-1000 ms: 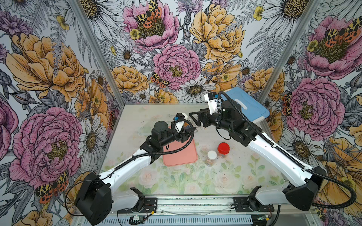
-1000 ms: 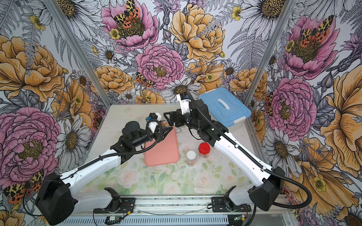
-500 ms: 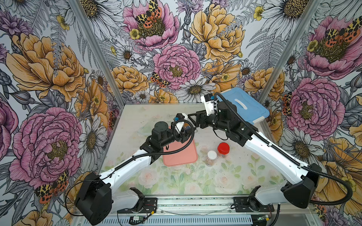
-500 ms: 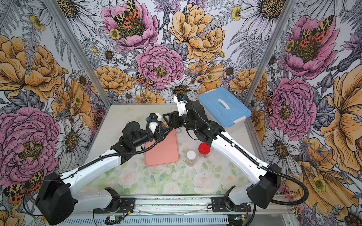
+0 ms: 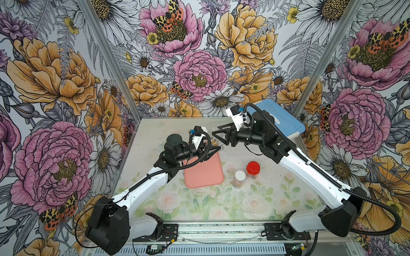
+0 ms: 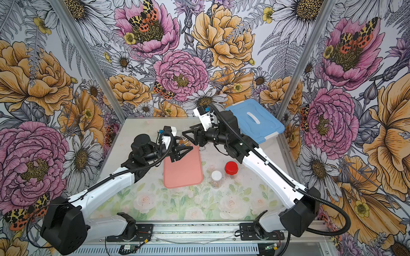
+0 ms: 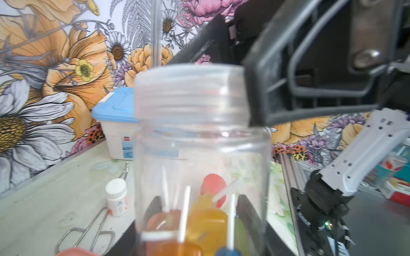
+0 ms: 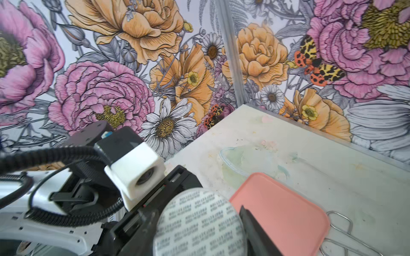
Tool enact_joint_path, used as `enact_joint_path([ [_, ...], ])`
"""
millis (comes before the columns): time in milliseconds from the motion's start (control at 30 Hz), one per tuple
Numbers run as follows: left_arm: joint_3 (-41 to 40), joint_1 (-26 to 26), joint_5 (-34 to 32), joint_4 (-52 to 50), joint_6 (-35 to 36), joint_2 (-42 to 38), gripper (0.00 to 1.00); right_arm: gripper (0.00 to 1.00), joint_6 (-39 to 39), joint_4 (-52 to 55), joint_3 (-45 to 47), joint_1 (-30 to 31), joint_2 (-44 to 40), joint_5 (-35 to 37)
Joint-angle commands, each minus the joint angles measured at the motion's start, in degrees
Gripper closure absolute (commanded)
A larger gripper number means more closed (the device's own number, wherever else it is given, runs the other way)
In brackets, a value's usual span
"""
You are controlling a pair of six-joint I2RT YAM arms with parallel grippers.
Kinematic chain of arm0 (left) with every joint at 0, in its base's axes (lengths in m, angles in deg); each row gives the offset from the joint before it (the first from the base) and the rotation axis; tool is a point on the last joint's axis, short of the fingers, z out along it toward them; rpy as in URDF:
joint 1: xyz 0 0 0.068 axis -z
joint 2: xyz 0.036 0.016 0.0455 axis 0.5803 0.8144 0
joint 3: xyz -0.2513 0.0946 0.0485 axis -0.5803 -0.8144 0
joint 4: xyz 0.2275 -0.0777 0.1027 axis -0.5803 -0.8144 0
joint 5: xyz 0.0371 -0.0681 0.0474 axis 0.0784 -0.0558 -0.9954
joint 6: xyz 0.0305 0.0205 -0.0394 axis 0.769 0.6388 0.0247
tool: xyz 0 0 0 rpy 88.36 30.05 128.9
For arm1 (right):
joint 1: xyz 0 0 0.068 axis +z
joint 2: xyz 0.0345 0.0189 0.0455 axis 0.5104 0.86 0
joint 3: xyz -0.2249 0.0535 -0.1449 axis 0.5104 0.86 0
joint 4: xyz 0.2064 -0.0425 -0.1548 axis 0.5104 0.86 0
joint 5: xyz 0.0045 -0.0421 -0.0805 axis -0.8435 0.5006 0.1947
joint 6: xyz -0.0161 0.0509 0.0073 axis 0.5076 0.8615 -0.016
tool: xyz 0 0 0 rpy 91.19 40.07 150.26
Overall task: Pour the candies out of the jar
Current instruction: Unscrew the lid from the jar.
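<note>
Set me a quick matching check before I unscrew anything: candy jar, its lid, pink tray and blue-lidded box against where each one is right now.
Things:
1. candy jar
2. jar lid
3. pink tray
4. blue-lidded box

Places:
A. far right corner of the table
B. clamped in the right tool
C. flat on the table, near its middle
D. gripped low down in the left tool

Pairs: 1-D, 2-B, 3-C, 4-A
</note>
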Motion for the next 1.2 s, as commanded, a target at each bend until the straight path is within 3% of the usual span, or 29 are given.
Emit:
enact_joint_path([
  [0,2.23,-1.0,9.04,6.52,-4.38,0.36,1.0,0.65,-3.75,1.33,0.59,-1.91,-2.45,-19.37],
  [133,2.92,-0.89,11.51,7.0,-5.72,0.86,1.0,0.67,-4.32,1.33,2.15,-3.62,-3.37,-21.21],
  [467,3.05,-0.75,7.96,4.79,-3.93,1.35,1.0,0.64,-3.97,1.24,1.6,-4.24,-3.69,-12.58],
  [600,3.46,-0.54,7.07,1.34,-1.26,2.07,1.0,0.64,-3.15,1.25,0.27,-5.21,-3.44,-14.99],
  [833,3.01,-0.47,3.07,-3.63,3.64,2.43,1.0,0.65,1.51,1.35,-2.01,-8.46,-1.01,-25.61],
  [1033,3.48,-0.31,3.89,-3.67,3.65,2.53,1.0,0.65,0.18,1.38,-0.56,-8.51,-2.37,-25.22],
  [1167,3.0,-0.27,3.29,-3.69,3.55,2.35,1.0,0.65,-0.88,1.35,0.29,-8.96,-3.34,-19.75],
])
